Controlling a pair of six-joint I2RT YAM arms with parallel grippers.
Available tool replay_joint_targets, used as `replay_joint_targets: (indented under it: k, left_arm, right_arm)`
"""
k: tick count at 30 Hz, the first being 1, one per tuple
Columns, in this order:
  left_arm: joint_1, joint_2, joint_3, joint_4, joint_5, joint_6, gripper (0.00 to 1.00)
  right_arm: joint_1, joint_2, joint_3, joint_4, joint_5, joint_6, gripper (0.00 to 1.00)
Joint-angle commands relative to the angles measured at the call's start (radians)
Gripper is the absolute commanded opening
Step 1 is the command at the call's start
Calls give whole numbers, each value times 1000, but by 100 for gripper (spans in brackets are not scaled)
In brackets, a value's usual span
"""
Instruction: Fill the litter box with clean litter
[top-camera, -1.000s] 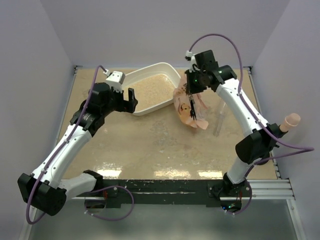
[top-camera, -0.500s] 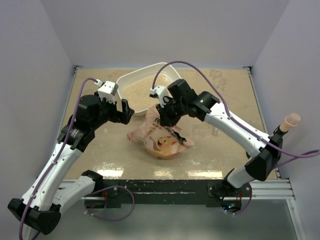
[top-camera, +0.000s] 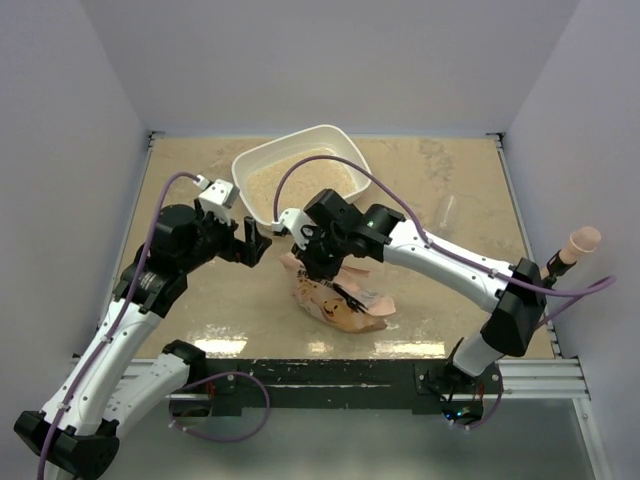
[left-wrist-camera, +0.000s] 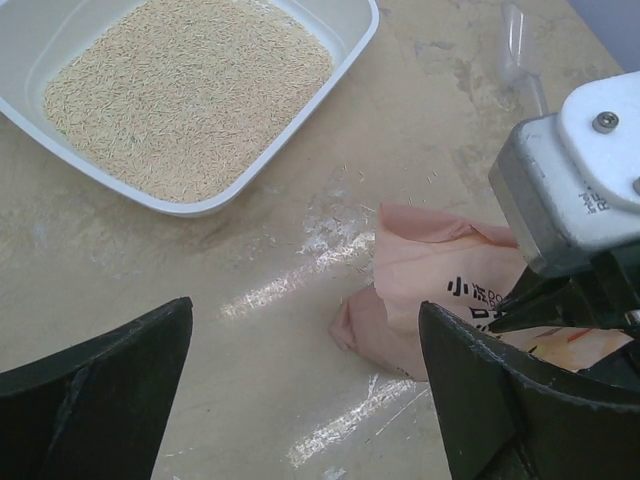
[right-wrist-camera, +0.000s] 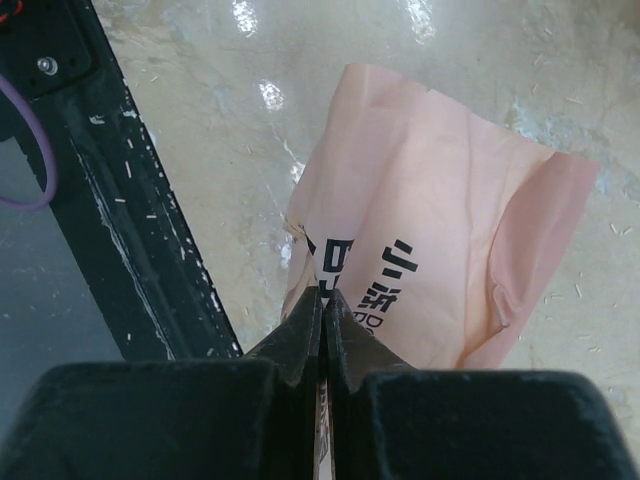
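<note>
The white litter box (top-camera: 352, 158) stands at the back middle of the table, its floor covered with pale beige clean litter (top-camera: 292, 182). The left wrist view shows the litter box (left-wrist-camera: 356, 48) and the litter (left-wrist-camera: 190, 90) at upper left. In front of it lies the orange-pink printed bag (top-camera: 345, 308), crumpled on the table. My right gripper (top-camera: 320, 266) is shut on the bag's upper edge, and the fingertips (right-wrist-camera: 322, 296) pinch the bag (right-wrist-camera: 440, 230). My left gripper (top-camera: 256, 246) hangs open just left of the bag (left-wrist-camera: 430, 270), its fingers (left-wrist-camera: 305, 310) spread over bare tabletop.
A clear plastic scoop (top-camera: 447, 211) lies on the table to the right of the tray. A pink-tipped post (top-camera: 580, 241) stands at the right edge. Loose grains are scattered in front of the tray. The black front rail (right-wrist-camera: 130, 200) runs just in front of the bag.
My right arm has swung left and toward the front with the bag, from right of the tray to the table's middle. My left gripper has drawn slightly nearer and stays open.
</note>
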Motion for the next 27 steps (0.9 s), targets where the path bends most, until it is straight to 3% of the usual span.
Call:
replay_joint_targets:
  k: [1, 2, 3, 6, 9, 16, 21, 27]
  left_arm:
    - [-3, -11, -3, 26, 53, 4, 100]
    - [-1, -11, -1, 26, 59, 10, 100]
    - [-1, -16, -4, 28, 64, 14, 100]
    - [-1, -28, -23, 45, 94, 30, 100]
    - [-3, -47, -49, 98, 172, 31, 100]
    - [-3, -30, -58, 126, 231, 38, 100]
    - [-3, -10, -46, 128, 255, 44, 100]
    - [-4, -7, -38, 121, 272, 50, 100]
  right_arm:
    - [44, -16, 76, 155, -19, -35, 0]
    - [46, -24, 72, 160, -19, -30, 0]
    - [46, -33, 67, 175, -1, -18, 17]
    - [44, -102, 44, 224, 46, 8, 46]
    - [46, -160, 76, 220, 116, 38, 60]
    - [46, -274, 141, 67, 248, 105, 72]
    - [46, -343, 56, -44, 369, 181, 75]
    - [46, -490, -103, -18, 355, 281, 75]
